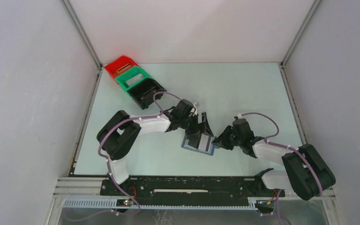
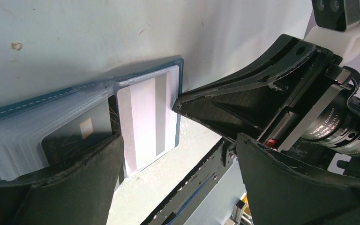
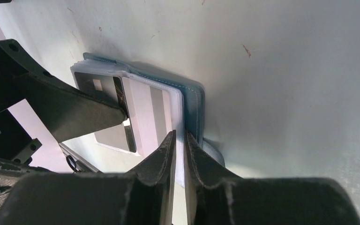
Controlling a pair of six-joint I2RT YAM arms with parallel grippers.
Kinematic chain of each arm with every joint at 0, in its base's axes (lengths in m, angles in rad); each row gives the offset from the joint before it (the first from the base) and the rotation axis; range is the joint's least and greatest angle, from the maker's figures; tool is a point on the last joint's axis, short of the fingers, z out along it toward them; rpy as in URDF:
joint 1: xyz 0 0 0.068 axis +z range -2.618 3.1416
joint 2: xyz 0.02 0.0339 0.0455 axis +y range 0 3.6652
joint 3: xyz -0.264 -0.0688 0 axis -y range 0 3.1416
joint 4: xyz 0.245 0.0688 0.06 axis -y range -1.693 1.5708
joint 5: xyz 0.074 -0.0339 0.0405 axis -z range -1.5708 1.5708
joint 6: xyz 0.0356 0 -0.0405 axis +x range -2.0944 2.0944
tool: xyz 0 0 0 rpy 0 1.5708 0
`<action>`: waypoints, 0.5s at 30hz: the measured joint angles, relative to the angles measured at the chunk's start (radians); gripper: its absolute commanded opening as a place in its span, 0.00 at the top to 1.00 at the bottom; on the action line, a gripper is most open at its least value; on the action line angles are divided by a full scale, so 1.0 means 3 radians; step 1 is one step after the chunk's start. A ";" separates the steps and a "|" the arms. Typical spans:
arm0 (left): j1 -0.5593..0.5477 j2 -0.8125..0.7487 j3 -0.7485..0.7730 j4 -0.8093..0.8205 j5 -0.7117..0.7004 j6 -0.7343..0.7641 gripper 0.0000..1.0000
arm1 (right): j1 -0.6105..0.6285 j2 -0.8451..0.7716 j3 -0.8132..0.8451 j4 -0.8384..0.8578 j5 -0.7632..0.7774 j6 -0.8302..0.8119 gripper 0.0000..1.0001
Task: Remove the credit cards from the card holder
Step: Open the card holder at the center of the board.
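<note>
The holder (image 1: 198,144) is lying open toward the table's (image 1: 243,93) 6 o'clock, with the dark card (image 2: 77,133) and grey card (image 2: 145,117) inside. The left gripper (image 1: 200,130), spread wide, is pressing it. The right gripper (image 3: 179,140) is pinching its 3 o'clock edge.

Top camera: high, behind the arm bases (image 1: 118,172), looking down on the whole table (image 1: 243,93). Left wrist camera: very close, low over the open card holder (image 2: 180,79), facing the right gripper (image 2: 176,105). Right wrist camera: equally close, facing back at a finger (image 3: 75,108) of the left gripper (image 1: 200,137). All three share the card holder.
</note>
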 measured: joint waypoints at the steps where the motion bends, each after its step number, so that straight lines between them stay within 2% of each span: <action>1: 0.0003 0.0004 0.0000 0.0006 0.0000 -0.0001 0.06 | -0.0001 0.0000 -0.0004 0.0005 0.0000 0.0001 0.81; 8: 0.0004 0.0070 0.0003 0.0056 0.0041 0.0003 0.11 | -0.0009 0.0000 -0.0029 0.0047 -0.0005 0.0013 0.82; 15: -0.0041 0.0086 0.0092 -0.0126 -0.0064 0.0149 0.11 | -0.0015 -0.0001 -0.0045 0.0072 -0.0014 0.0022 0.82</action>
